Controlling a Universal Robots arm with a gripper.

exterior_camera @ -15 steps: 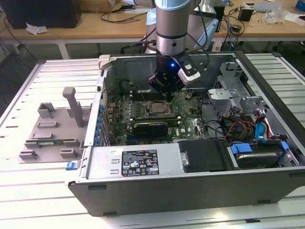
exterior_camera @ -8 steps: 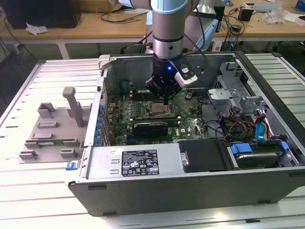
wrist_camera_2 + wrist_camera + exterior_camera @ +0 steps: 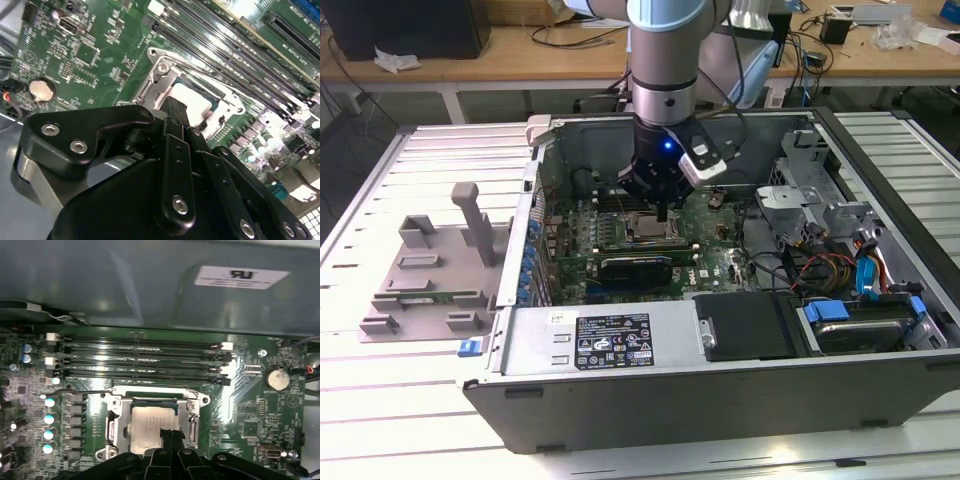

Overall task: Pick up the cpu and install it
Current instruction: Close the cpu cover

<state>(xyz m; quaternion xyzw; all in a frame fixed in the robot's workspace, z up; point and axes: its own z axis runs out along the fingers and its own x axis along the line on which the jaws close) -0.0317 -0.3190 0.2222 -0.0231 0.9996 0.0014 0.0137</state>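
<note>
The cpu [image 3: 146, 424], a flat square chip with a pale silvery top, lies level inside the metal socket frame [image 3: 116, 410] on the green motherboard. In the second wrist view the cpu [image 3: 196, 100] shows just beyond the black fingertips. My gripper [image 3: 170, 435] hangs straight over the socket with its two fingers drawn together, their tips at one edge of the chip's top; whether they touch it I cannot tell. In the exterior view the gripper [image 3: 662, 212] reaches down into the open computer case [image 3: 620, 390], right above the socket [image 3: 650, 230].
Memory slots [image 3: 140, 357] run beside the socket. A coin cell [image 3: 276, 379] sits nearby. A long black card [image 3: 635, 265] lies in front of the socket. Drive cages and cables [image 3: 830, 225] fill the case's right. A grey tray with posts [image 3: 430, 270] stands outside, left.
</note>
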